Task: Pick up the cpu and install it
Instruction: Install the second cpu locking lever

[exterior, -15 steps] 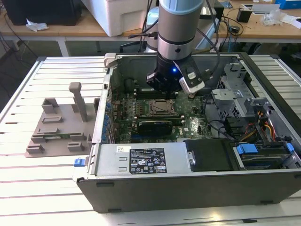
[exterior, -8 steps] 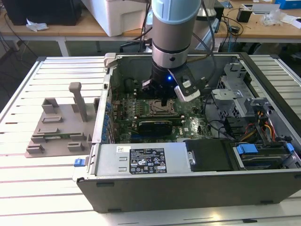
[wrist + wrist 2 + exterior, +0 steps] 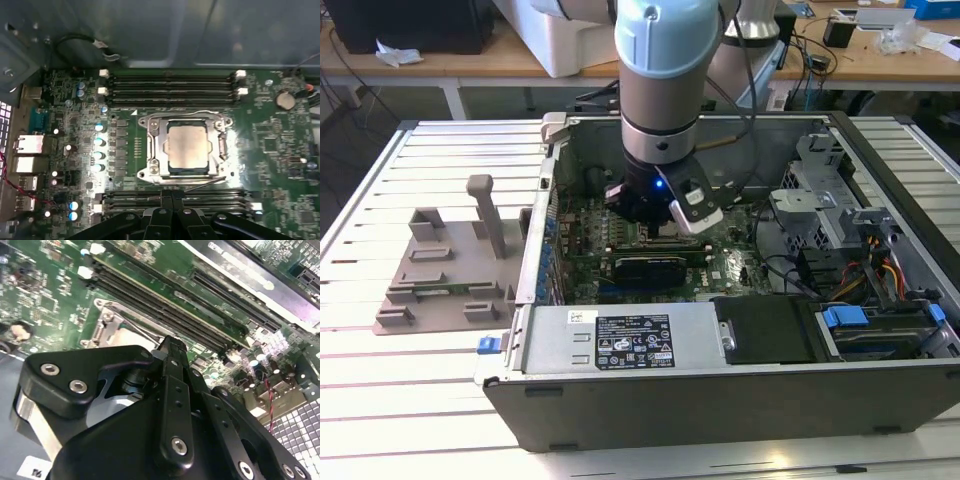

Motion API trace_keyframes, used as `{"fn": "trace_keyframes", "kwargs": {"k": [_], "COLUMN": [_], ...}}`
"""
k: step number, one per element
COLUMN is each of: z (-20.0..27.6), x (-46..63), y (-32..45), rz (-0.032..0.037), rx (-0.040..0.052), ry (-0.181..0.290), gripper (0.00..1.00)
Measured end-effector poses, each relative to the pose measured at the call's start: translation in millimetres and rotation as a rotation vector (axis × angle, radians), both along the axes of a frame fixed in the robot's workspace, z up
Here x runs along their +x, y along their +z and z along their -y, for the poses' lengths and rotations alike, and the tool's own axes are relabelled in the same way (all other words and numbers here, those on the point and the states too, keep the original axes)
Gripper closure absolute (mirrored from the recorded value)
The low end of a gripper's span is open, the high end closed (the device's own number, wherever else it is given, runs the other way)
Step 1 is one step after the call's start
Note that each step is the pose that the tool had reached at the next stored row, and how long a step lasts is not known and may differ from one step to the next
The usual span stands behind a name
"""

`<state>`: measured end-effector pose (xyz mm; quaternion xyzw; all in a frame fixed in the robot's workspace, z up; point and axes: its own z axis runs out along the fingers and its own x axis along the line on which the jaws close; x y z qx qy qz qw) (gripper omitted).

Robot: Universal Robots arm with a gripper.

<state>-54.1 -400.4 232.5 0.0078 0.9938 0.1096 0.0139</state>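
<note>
Cpu (image 3: 187, 148) lying flat in the motherboard socket (image 3: 186, 145), silver top up (near-square, edges parallel to the memory slots (image 3: 170, 82)), end effector (image 3: 172, 196) just beside it, fingers together, holding nothing, inside the open computer case (image 3: 880, 160).

Hidden and cut-off parts, arm low inside the open case.
Exterior view: arm's wrist covers the socket area of the motherboard (image 3: 640, 262); arm's upper part cut by frame top; case (image 3: 720, 400) cut at the exterior view's right edge. Second wrist view: gripper (image 3: 172, 347) body blocks most of the socket (image 3: 107, 322), cpu partly visible there. First wrist view: gripper (image 3: 172, 196) linkage cut at the frame edge; fingertips too foreshortened to judge; board print unreadable.
</note>
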Motion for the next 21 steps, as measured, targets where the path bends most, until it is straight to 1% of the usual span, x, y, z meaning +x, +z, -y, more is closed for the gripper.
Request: {"fn": "trace_keyframes", "kwargs": {"k": [1,3,4,5,7,9,11,12,13,15,16,18,19,21], "z": [0.0,0.0,0.0,0.0,0.0,-0.1,-2.6,-6.2,-8.6,-11.8,-14.1,-16.4,-17.7,-17.9], "x": [-1.7,-7.4,-8.6,-11.1,-13.2,-16.0,-18.3,-19.3,-19.5,-21.2,-22.6,-23.3,-23.7,-23.7], "y": [-1.9,-8.8,-10.3,-13.8,-18.0,-27.3,-30.2,-31.0,-31.2,-32.3,-33.8,-36.1,-37.4,-37.7], "rz": [0.0,0.0,0.0,0.0,0.0,0.0,-0.0001,0.0,0.0,-0.0001,-0.0004,0.0002,-0.0004,-0.0005], "rx": [-0.0001,0.0,0.0,0.0,0.0,0.0,-0.0003,0.0001,0.0002,0.0001,0.0,0.0009,-0.0002,-0.0001], "ry": [0.0,0.0,0.0,0.0,0.0,0.001,0.005,0.008,0.01,0.014,0.017,0.02,0.022,0.023], "gripper": [0.89,0.89,0.89,0.89,0.89,0.89,0.89,0.89,0.89,0.89,0.89,0.89,0.89,0.89]}}
